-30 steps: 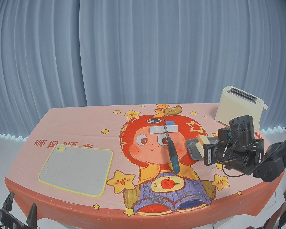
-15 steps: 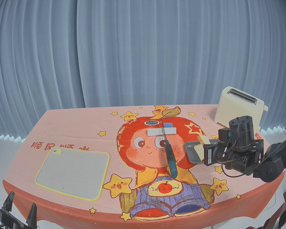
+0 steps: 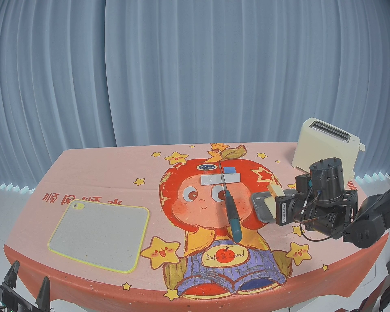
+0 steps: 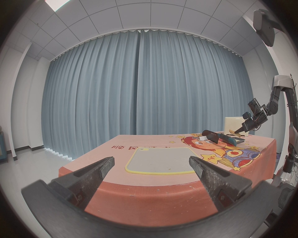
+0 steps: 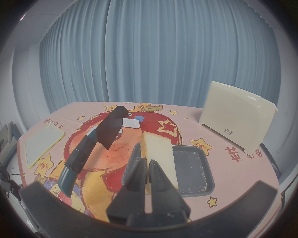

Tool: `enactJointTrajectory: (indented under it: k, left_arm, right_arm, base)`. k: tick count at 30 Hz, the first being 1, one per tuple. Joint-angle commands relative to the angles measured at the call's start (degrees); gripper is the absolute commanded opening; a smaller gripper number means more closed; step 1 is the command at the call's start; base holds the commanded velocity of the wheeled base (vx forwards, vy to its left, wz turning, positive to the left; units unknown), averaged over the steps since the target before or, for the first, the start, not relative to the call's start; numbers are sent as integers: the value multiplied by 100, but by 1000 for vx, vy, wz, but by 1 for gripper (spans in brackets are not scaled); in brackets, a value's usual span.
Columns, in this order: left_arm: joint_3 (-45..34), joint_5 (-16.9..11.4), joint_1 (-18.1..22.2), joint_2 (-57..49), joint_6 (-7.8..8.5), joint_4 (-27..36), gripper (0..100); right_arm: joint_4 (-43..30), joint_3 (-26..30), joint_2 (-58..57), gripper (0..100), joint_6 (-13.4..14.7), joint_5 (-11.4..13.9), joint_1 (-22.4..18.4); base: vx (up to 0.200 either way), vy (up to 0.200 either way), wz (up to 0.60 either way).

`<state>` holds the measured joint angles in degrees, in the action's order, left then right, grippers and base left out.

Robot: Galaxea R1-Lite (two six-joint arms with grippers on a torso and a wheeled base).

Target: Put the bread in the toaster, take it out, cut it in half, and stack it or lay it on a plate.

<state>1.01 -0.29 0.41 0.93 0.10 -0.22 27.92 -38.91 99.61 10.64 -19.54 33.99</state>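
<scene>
The right hand is clamped on the lower edge of the bread slice, holding it tilted over the dark tray near the toaster; the left hand is spread apart.

A staged robotics lab is suggested rather than a home kitchen: a cartoon-printed cloth is spread over a lone table, a toaster is set on it, and all is enclosed by a floor-length curtain under a panelled office ceiling.
</scene>
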Motion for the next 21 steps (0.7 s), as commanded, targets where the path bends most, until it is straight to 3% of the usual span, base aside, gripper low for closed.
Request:
enactJointTrajectory:
  k: [1, 21]
  left_arm:
    - [-101, -6, 2, -93, -1, -4, 100]
    - [-101, -6, 2, -93, -10, -4, 100]
  right_arm:
    - [-6, -2, 76, 0, -1, -32, 20]
    - [3, -11, 278, 0, 17, -59, 38]
  base:
    - [0, 0, 0]
    - [0, 0, 0]
